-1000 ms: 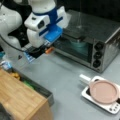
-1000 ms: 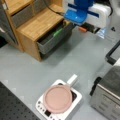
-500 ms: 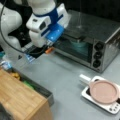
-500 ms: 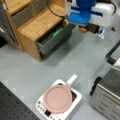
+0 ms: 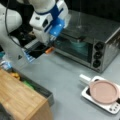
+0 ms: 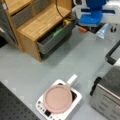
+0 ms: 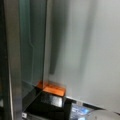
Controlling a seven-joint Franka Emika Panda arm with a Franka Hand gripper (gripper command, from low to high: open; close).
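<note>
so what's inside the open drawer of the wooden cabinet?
In a front view the drawer holds a green item and a yellow one. The cabinet top covers the rest of it. The gripper is over by the toaster oven, not the drawer.

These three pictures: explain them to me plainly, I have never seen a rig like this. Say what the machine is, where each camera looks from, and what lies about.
The white and blue machine is a robot arm. Its pincer sits at the toaster oven, by the edge of its glass door. Two pictures come from cameras off the arm; the third from a camera on its wrist, looking along that door. On the grey table stand a white stove carrying a pink pan, and a wooden cabinet with an open drawer. I cannot see it holding anything.
</note>
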